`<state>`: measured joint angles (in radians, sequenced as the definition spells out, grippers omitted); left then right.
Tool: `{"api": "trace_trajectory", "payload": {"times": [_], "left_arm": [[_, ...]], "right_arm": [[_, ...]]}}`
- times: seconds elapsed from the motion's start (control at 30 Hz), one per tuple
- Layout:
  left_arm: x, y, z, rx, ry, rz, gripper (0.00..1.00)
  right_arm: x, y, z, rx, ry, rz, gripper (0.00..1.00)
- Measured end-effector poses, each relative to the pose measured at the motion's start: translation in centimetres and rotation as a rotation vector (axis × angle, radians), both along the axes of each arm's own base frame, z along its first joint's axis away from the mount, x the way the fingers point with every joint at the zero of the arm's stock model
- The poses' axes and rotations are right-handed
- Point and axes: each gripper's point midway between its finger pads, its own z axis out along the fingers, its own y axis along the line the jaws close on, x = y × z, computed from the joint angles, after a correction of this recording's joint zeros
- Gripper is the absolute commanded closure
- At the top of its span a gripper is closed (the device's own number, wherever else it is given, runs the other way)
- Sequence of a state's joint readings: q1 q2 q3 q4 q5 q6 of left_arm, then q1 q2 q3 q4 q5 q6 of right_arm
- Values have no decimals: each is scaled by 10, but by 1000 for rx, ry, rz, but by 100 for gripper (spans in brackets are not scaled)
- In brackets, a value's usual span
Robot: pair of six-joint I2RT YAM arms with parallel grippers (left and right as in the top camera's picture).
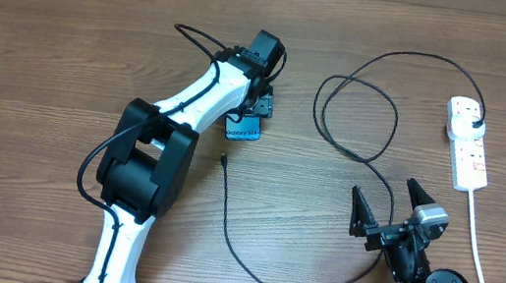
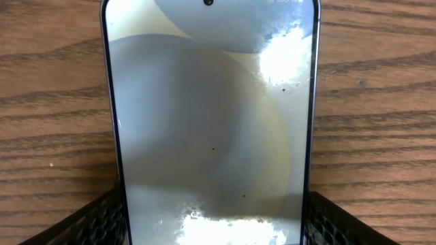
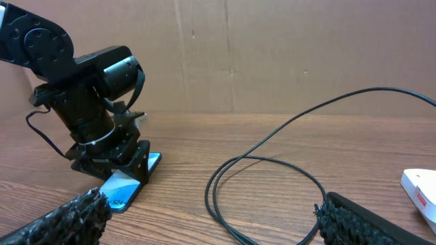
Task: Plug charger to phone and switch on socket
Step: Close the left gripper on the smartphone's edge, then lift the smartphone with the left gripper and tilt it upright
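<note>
The phone, with a lit blue screen, lies flat on the wood table under my left gripper. In the left wrist view the phone fills the frame, with both fingers pressed against its long edges. The charger cable loops across the table. Its tiny connector lies loose just below the phone, and its black plug sits in the white socket strip. My right gripper is open and empty, well above the table near the cable. The right wrist view also shows the phone.
The strip's white cord runs down to the table's front right edge. One end of the strip shows at the right in the right wrist view. A cardboard wall stands behind the table.
</note>
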<state>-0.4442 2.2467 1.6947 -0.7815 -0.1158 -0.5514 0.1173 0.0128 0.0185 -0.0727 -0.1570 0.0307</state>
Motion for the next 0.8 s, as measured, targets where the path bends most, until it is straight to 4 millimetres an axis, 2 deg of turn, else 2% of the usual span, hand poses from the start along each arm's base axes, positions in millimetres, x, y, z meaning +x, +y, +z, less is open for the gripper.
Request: {"api": "trace_trajectory", "payload": {"times": [0.17,0.33,0.57,0.67,0.8], "left_arm": [[0,0,0,-9,6,1,45],[-2,2,2,-43,38,9,50],[-23,20,7,-27,206,42,59],[-27,23,21,-22,246,51,62],[-22,22,58,-33,242,51,58]], "right_arm": [[0,0,0,0,0,0,0],[0,0,0,0,0,0,0],[0,0,0,-1,0,0,0],[0,0,0,0,0,0,0],[0,0,0,0,0,0,0]]}}
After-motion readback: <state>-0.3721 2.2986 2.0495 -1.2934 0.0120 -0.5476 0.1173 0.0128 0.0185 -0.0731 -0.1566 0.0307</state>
